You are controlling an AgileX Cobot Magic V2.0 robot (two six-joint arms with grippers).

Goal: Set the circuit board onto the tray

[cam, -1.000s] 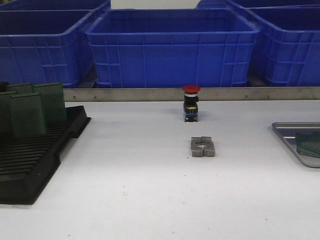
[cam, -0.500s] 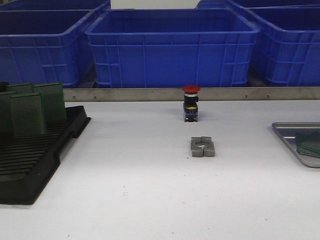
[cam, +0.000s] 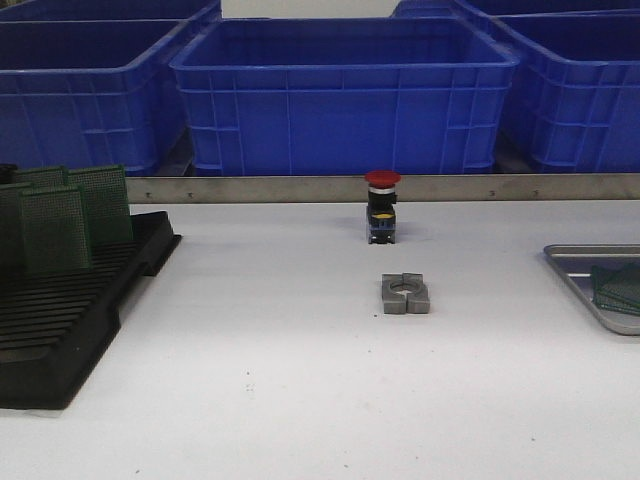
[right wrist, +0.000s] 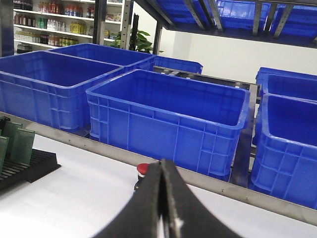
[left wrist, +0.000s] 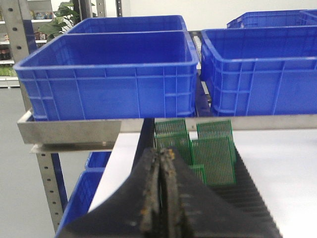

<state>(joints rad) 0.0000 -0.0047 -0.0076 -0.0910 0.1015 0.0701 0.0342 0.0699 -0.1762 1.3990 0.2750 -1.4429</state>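
Nothing on the counter has moved since earlier: one green circuit board (cam: 618, 288) lies flat in the grey tray (cam: 575, 282) at the counter's (cam: 300, 380) right edge. Both jaws are pressed together, empty.

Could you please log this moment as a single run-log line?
left gripper shut, empty | right gripper shut, empty | circuit board on tray | more boards in rack
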